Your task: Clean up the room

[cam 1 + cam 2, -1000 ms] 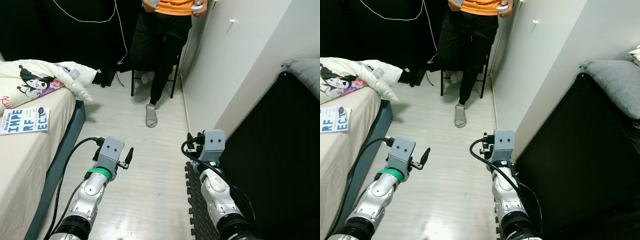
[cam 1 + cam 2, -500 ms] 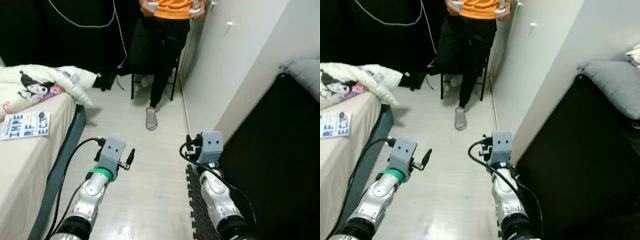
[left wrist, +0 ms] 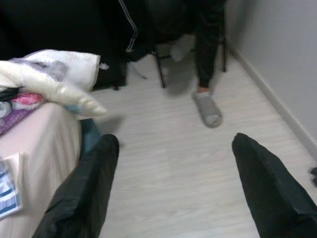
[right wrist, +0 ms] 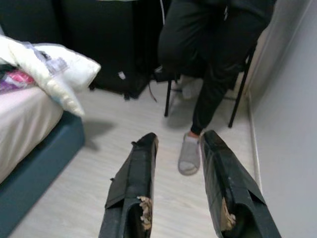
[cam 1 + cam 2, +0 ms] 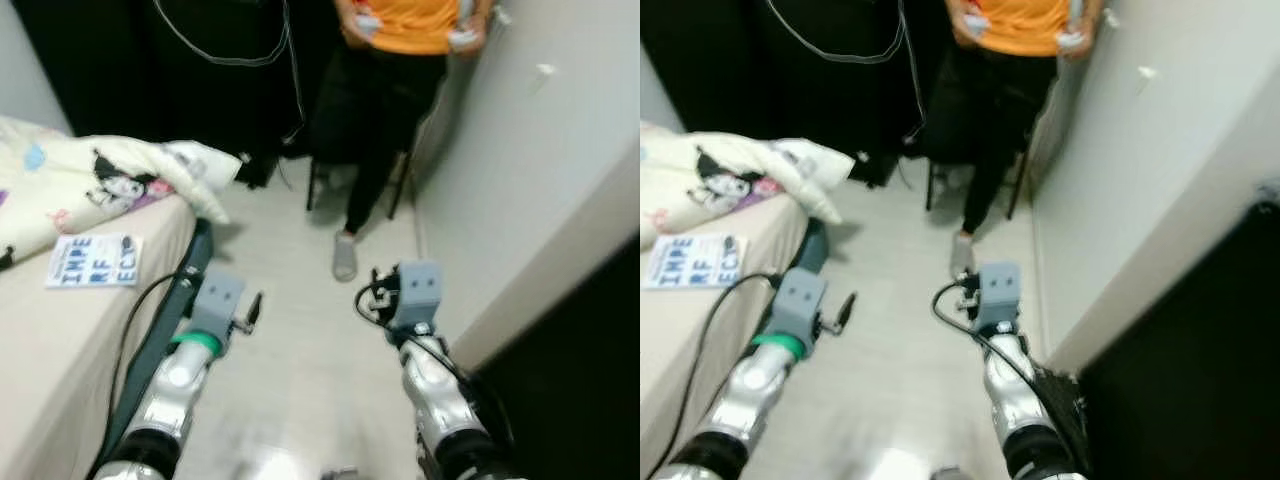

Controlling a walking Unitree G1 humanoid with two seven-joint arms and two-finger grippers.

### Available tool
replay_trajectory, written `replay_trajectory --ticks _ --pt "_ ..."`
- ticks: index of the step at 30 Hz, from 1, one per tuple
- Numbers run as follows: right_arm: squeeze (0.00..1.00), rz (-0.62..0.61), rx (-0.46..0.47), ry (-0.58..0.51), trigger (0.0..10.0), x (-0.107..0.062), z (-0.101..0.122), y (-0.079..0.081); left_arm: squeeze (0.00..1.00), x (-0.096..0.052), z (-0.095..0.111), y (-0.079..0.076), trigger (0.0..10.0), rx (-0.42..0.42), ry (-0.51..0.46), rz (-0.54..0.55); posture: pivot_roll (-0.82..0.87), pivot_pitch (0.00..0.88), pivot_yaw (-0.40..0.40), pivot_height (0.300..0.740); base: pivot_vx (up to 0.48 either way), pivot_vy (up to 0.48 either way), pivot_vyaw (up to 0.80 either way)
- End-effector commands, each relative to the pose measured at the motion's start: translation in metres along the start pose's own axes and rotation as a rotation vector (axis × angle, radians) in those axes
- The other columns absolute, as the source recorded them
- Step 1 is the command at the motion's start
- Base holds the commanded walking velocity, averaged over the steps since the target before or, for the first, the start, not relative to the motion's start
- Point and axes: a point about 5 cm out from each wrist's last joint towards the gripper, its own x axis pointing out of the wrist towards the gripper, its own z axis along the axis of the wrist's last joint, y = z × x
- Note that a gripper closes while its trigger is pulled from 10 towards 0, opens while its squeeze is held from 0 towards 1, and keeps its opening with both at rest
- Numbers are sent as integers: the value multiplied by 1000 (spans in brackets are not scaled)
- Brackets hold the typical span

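Observation:
A white book with blue letters [image 5: 94, 260] lies flat on the beige bed [image 5: 40, 350] at my left. Behind it a cream blanket with a cartoon print [image 5: 110, 180] is heaped and hangs over the bed's corner. My left gripper [image 3: 174, 141] is held over the pale floor beside the bed, fingers wide open and holding nothing. My right gripper [image 4: 178, 138] hovers over the floor near the white wall, its fingers a narrow gap apart with nothing between them.
A person in an orange top and black trousers [image 5: 400, 60] sits on a black chair [image 5: 318, 185] straight ahead, one foot in a grey slipper [image 5: 344, 258]. White wall [image 5: 540, 150] and black furniture [image 5: 1200, 340] close the right side. A strip of pale floor [image 5: 290, 370] runs between.
The whole picture has shifted: the camera has swung left and tipped up, so more of the bed shows and less of the black furniture. Both arms keep their pose.

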Motion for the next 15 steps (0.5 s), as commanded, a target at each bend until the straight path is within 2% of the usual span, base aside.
replay_trajectory --ticks 1,15 --pt "0 -4 18 11 10000 -2 -3 1 0 -3 -5 3 10000 9 20 4 -28 50 -26 720 326 0 0" --pt "0 -5 -1 16 10000 -2 -4 -4 0 -2 -4 2 10000 11 19 -1 -28 50 -26 720 312 0 0"
